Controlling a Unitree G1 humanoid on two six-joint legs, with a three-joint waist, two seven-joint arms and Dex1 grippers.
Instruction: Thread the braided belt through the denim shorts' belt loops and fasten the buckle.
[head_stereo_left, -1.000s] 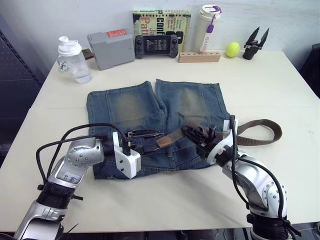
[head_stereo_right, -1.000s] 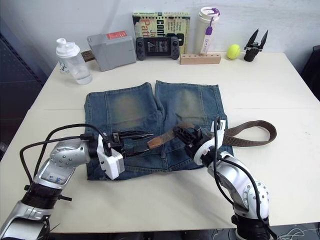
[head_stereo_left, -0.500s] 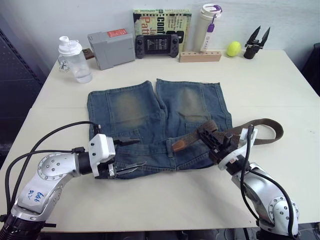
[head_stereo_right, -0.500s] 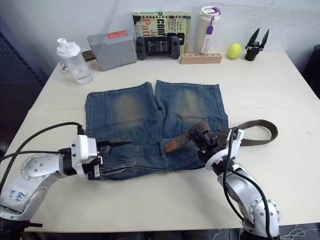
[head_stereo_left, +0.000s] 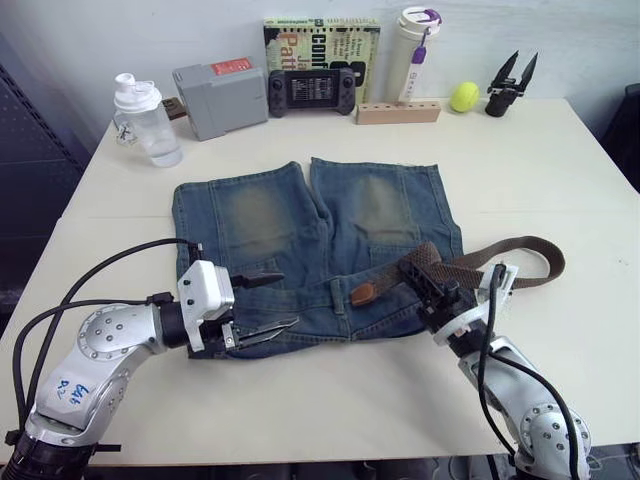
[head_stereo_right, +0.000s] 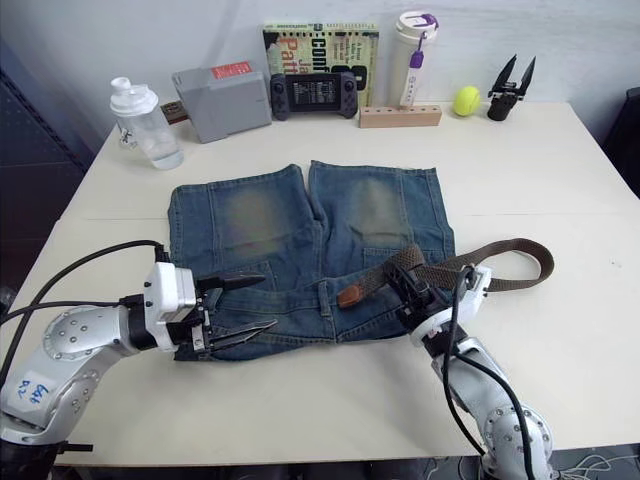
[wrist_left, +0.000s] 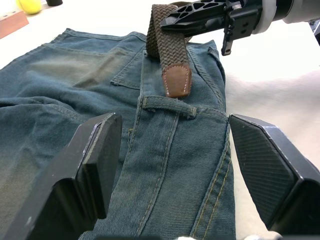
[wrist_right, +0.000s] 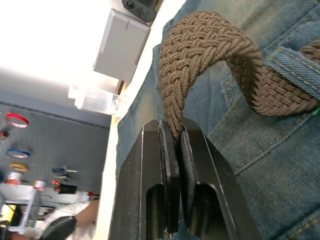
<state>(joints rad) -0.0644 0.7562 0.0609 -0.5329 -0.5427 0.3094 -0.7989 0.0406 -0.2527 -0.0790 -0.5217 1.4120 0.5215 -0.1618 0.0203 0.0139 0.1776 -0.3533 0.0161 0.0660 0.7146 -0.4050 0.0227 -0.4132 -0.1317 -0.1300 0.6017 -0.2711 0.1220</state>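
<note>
Our right pincer (head_stereo_left: 425, 283) is clenched on the brown braided belt (head_stereo_left: 480, 264) just behind its leather tip. We should steer that tip under the short denim belt loop (wrist_left: 169, 105) on the faded blue denim shorts (head_stereo_left: 300, 225), while our released left pincer (head_stereo_left: 262, 305) hovers above the shorts.

Buckle end of braided belt (head_stereo_left: 520, 262) not discernible; part of belt hidden behind right pincer (head_stereo_left: 428, 283). Waistband of denim shorts (head_stereo_left: 310, 235) partly covered by left pincer (head_stereo_left: 262, 304).

Left pincer (head_stereo_left: 262, 304) back, now open.

Silver arms, black cables, black fingers (wrist_left: 95, 165)
</note>
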